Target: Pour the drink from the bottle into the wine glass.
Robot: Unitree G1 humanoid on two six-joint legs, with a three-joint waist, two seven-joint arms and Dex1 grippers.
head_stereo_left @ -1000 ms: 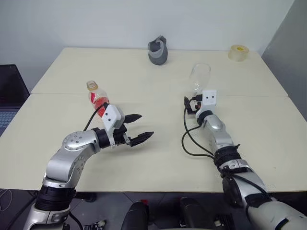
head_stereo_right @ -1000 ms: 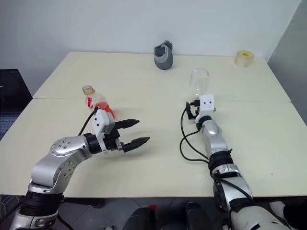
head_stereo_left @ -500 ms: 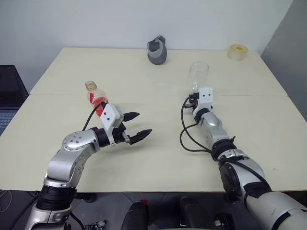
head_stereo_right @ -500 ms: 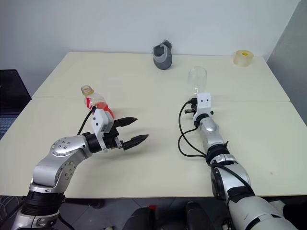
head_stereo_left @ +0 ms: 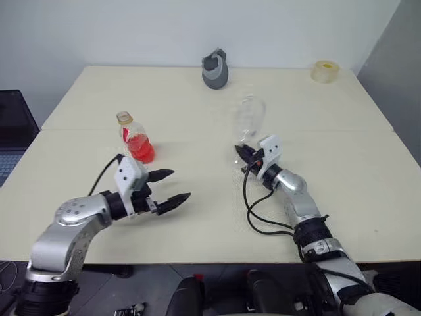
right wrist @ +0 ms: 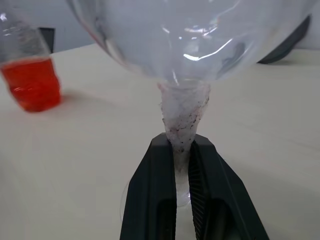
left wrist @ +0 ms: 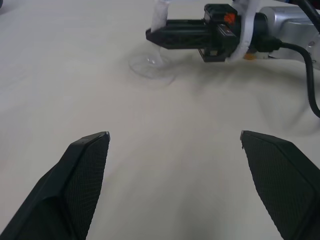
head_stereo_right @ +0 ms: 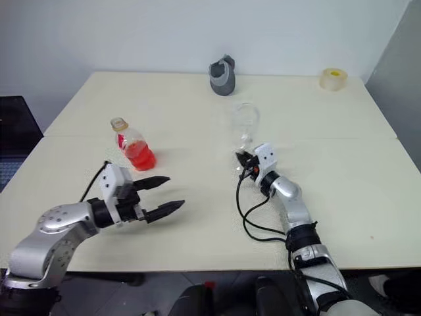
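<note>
The bottle [head_stereo_left: 137,141] stands upright on the left part of the table, its lower half full of the red drink [head_stereo_left: 140,149]; it also appears in the right wrist view [right wrist: 30,75]. My left gripper [head_stereo_left: 170,186] hovers open and empty in front of it, slightly to its right, and clear of it; its fingers [left wrist: 85,175] frame bare table. The wine glass [head_stereo_left: 250,118] is upright and empty near the table's middle. My right gripper [head_stereo_left: 240,153] is shut on its stem [right wrist: 182,120], just below the bowl [right wrist: 190,35]. The glass's foot [left wrist: 150,65] sits at table level.
A grey jug-like object [head_stereo_left: 215,69] stands at the back centre and a tape roll [head_stereo_left: 325,71] at the back right corner. A black cable [head_stereo_left: 256,210] loops on the table beside my right arm. A seam [head_stereo_left: 79,130] crosses the table [head_stereo_left: 197,217].
My right gripper has shut on the wine glass's stem and carried the glass left and nearer to me. My left gripper, still open, has moved to the left.
</note>
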